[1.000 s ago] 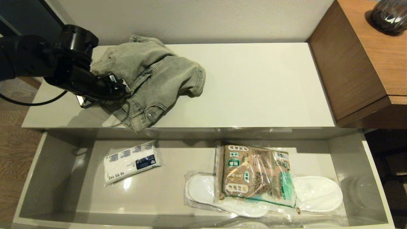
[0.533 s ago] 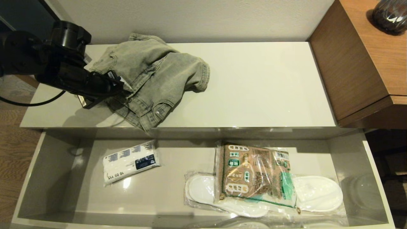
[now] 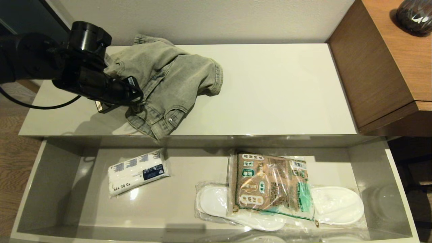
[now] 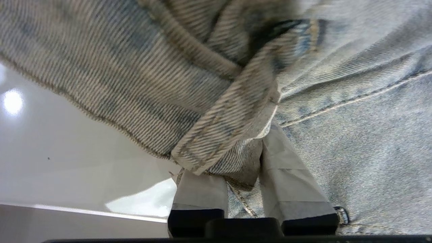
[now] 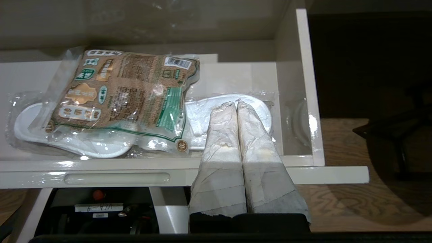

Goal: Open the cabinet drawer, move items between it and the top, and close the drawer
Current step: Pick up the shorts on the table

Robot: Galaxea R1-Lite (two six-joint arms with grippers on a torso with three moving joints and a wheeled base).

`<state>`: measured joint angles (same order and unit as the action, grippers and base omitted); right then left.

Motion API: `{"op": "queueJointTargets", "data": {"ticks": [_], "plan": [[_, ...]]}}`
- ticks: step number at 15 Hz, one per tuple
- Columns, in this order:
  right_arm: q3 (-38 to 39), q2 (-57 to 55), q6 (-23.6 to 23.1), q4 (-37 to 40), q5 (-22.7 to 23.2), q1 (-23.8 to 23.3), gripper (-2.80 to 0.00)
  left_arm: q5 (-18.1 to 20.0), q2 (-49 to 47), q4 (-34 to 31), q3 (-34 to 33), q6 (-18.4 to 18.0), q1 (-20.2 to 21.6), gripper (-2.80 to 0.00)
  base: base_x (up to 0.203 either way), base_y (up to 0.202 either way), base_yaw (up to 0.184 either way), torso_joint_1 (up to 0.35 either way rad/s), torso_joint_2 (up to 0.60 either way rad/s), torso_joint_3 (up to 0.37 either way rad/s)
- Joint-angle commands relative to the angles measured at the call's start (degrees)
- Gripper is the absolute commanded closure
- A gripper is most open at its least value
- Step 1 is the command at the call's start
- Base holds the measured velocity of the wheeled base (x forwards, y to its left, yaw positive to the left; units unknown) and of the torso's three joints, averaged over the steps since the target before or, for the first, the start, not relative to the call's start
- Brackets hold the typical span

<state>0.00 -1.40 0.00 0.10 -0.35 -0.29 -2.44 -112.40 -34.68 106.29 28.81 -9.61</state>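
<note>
The faded grey-green denim garment (image 3: 168, 79) lies bunched on the left half of the cream-white top (image 3: 270, 91). My left gripper (image 3: 135, 98) is at the garment's left front edge, shut on a fold of denim (image 4: 236, 158) just above the top (image 4: 67, 162). The cabinet drawer (image 3: 27, 189) stands pulled fully open below. A white wrapped pack with a printed label (image 3: 138, 172) lies in its left half; no plain white cloth shows. My right gripper (image 5: 236, 103) is shut and empty, in front of the drawer's (image 5: 101, 165) right end, out of the head view.
Plastic-wrapped white slippers (image 3: 337, 204) lie in the drawer's right half with a brown-and-green printed packet (image 3: 270, 184) on them. A taller brown wood-grain unit (image 3: 388, 64) with a dark vase (image 3: 413, 15) borders the top on the right. A wall runs behind.
My left gripper, still holding the denim, swung back to the left and then to the right. The garment has bunched up and its front corner has shifted slightly right.
</note>
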Motion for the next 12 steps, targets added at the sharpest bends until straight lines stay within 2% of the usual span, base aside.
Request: {"op": "queueJointTargets", "data": {"ticks": [1,4,8,12], "plan": [[0.09,-0.09,0.00,-0.01,0.00,0.07,0.00,-0.36,0.64,-0.47,-0.02,0.11,-0.43,0.00,0.000,0.000,0.000,0.000,0.00,0.000],[0.09,-0.09,0.00,-0.01,0.00,0.03,0.00,0.81,5.30,-0.82,0.01,0.21,-1.60,0.00,0.000,0.000,0.000,0.000,0.00,0.000],[0.09,-0.09,-0.18,-0.01,0.00,0.03,0.00,1.58,17.02,-1.33,-5.00,0.07,-2.67,0.00,0.000,0.000,0.000,0.000,0.00,0.000],[0.09,-0.17,0.00,-0.01,0.00,0.03,0.00,3.34,32.41,-7.23,-7.57,-0.30,-3.42,0.00,0.000,0.000,0.000,0.000,0.00,0.000]]}}
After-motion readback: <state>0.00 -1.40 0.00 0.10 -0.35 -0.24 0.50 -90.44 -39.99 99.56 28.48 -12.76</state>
